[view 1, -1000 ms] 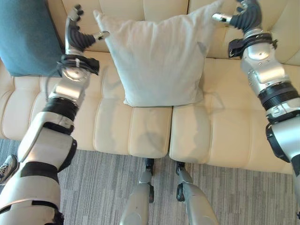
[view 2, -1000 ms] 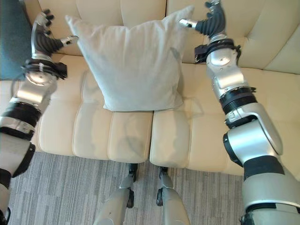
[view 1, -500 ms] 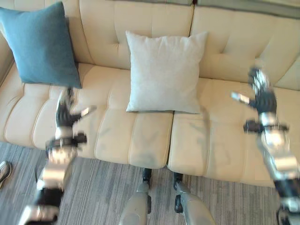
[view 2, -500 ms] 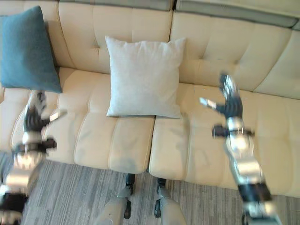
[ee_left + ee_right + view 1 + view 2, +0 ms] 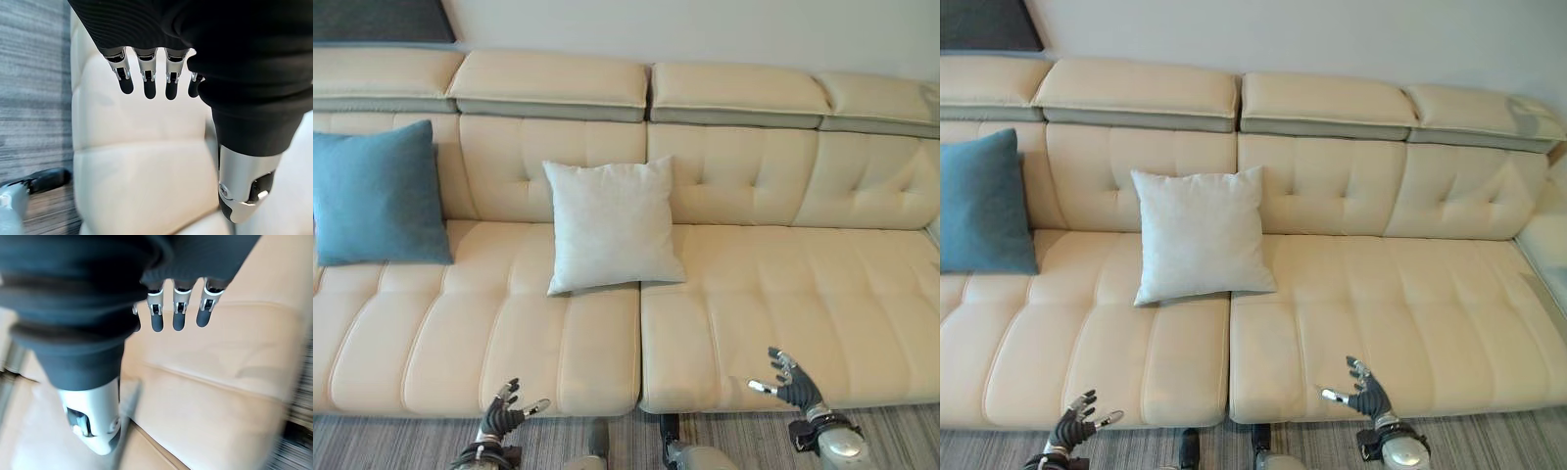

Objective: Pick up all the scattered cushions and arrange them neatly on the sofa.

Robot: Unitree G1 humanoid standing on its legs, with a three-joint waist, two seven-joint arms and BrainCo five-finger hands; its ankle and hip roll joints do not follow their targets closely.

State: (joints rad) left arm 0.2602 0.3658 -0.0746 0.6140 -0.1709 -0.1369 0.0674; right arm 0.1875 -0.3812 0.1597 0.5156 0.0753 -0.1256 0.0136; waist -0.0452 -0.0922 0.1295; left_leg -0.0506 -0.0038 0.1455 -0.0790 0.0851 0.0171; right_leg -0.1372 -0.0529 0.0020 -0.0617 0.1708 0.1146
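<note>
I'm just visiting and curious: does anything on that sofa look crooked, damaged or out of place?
Nothing stands out. The pale grey cushion and the blue cushion both lean upright against the cream sofa backrest. Left hand and right hand are open, holding nothing.

Left hand (image 5: 499, 419) is hovering low before the front edge of the sofa (image 5: 607, 362), fingers spreading upward and relaxed, thumb (image 5: 536, 404) pointing out toward the sofa's middle; nothing is lying in its palm. Right hand (image 5: 793, 387) is hovering in the same manner before the sofa's front edge, further along toward the robot's right, fingers straight and fanned, thumb (image 5: 759, 387) jutting inward. In each wrist view the dark-tipped fingers (image 5: 146, 81) are hanging straight and apart, with the thumb standing clear of them, and are gripping nothing.
</note>
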